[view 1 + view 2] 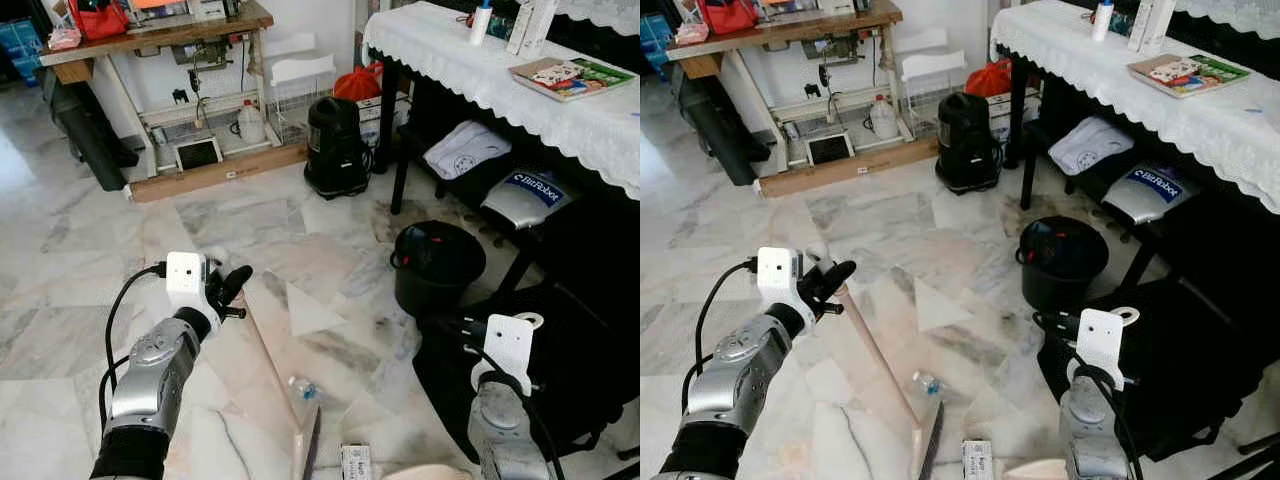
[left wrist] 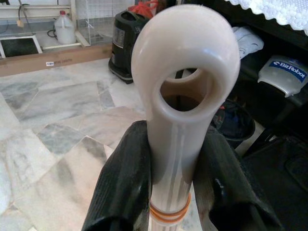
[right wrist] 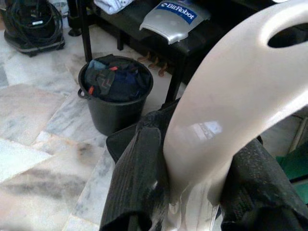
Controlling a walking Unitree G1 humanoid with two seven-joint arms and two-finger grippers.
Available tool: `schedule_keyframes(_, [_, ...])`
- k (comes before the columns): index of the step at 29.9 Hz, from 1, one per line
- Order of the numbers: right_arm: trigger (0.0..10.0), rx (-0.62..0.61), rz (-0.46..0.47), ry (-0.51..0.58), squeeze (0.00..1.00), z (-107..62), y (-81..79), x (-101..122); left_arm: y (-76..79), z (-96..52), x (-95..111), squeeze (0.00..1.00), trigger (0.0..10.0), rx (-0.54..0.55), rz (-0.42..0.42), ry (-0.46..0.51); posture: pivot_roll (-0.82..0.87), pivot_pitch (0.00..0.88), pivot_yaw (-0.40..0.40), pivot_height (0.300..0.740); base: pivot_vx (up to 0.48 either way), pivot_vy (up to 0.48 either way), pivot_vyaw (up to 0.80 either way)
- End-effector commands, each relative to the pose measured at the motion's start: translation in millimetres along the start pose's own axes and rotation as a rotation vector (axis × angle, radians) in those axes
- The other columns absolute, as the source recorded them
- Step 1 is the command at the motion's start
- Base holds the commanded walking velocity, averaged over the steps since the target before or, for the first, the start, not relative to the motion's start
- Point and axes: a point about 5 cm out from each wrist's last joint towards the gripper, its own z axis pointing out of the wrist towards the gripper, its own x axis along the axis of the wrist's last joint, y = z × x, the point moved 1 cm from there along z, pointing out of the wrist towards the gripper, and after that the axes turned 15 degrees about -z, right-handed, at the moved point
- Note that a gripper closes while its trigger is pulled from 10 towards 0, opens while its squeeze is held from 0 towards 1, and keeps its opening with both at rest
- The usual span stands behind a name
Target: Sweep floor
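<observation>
Left pincer [image 1: 232, 290] sits over the marble floor [image 1: 80, 250], fingers [image 2: 122, 192] clamped on either side of a cream broom handle [image 2: 178, 130] just below its hanging-hole end. Orange band visible on the shaft under the grip. From the head views the broom shaft [image 1: 875, 365] slants down from that pincer to the broom head [image 1: 925, 440] on the floor at the bottom edge.

A small clear plastic bottle [image 1: 302, 388] lies on the floor touching the broom head, and a small printed box [image 1: 355, 462] is just right of it; text unreadable.

Back left: wooden desk [image 1: 160, 40] with red bag on top, a white jug and a tablet-like screen underneath. A black vacuum-type canister [image 1: 335, 145] stands near centre back.

Black bucket [image 3: 115, 96] with dark cloth stuffed inside sits on the floor beside the lace-covered desk [image 1: 600, 120]. Under that desk, a silver-grey cover [image 3: 175, 19] reads "BitRobot" on a blue label. A colourful booklet [image 1: 570, 77] on top, print unreadable.

Right pincer [image 3: 192, 192] is low at the right, near a black bag [image 1: 570, 350]; its fingers [image 3: 137, 183] are closed on a cream plastic handle [image 3: 231, 110] with a slot hole at its end. What that handle belongs to isn't clear.
</observation>
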Motion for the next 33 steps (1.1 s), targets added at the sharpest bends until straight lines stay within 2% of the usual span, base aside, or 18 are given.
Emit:
schedule_keyframes(1, [10.0, -0.004, 0.064, 0.043, 0.00, -2.9, -2.1, 8.9, 0.3, 2.5, 11.3, 0.00, 10.0, -0.007, -0.004, 0.052, -0.06, 0.028, 0.074, 0.740, 0.000, 0.000, 0.00])
schedule_keyframes(24, [10.0, -0.094, 0.080, 0.250, 0.00, -2.0, 10.8, 33.9, 1.1, 4.0, 15.8, 0.00, 10.0, -0.006, -0.005, 0.084, -0.06, 0.018, 0.074, 0.740, 0.000, 0.000, 0.00])
schedule_keyframes(28, [10.0, -0.091, 0.054, 0.286, 0.00, -1.4, 7.7, 36.1, 1.1, 4.2, 17.2, 0.00, 10.0, -0.006, -0.004, 0.090, -0.06, 0.027, 0.077, 0.740, 0.000, 0.000, 0.00])
schedule_keyframes(33, [10.0, -0.074, 0.036, 0.267, 0.00, -1.0, 3.3, 29.4, 1.7, 4.0, 16.7, 0.00, 10.0, -0.007, -0.004, 0.089, -0.05, 0.031, 0.077, 0.740, 0.000, 0.000, 0.00])
